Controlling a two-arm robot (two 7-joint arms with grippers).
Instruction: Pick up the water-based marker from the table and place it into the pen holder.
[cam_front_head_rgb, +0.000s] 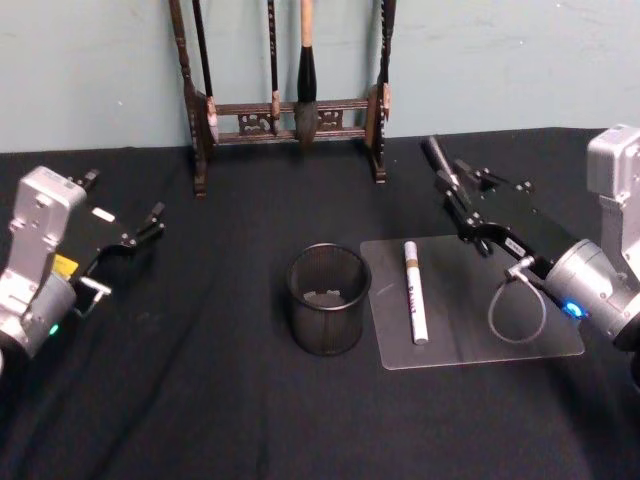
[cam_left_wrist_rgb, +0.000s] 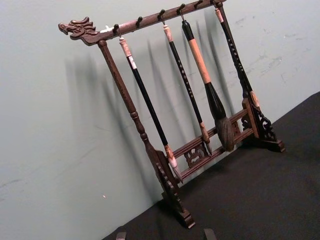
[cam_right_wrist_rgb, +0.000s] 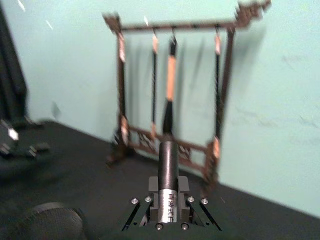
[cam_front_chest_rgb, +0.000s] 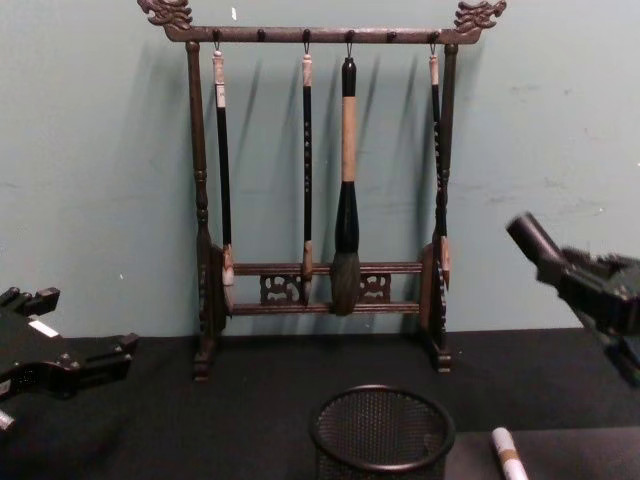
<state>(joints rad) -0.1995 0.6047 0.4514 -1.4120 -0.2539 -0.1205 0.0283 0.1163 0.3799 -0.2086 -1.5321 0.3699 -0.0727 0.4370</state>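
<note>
My right gripper (cam_front_head_rgb: 462, 200) hangs above the table right of centre, shut on a water-based marker (cam_front_head_rgb: 438, 160) with a black cap and silver barrel that points up and back toward the wall. The right wrist view shows that marker (cam_right_wrist_rgb: 169, 180) clamped between the fingers. In the chest view the marker (cam_front_chest_rgb: 530, 238) juts out of the right gripper (cam_front_chest_rgb: 585, 285). The pen holder (cam_front_head_rgb: 329, 298), a round black mesh cup, stands upright at mid-table, to the left of and nearer than the gripper. A second, white marker (cam_front_head_rgb: 415, 292) lies on a clear mat (cam_front_head_rgb: 520, 335). My left gripper (cam_front_head_rgb: 128, 240) is parked open at the far left.
A tall dark wooden brush rack (cam_front_head_rgb: 290, 115) with several hanging brushes stands against the back wall behind the pen holder (cam_front_chest_rgb: 381, 428). Black cloth covers the table. The left wrist view looks at the brush rack (cam_left_wrist_rgb: 165, 150) and wall.
</note>
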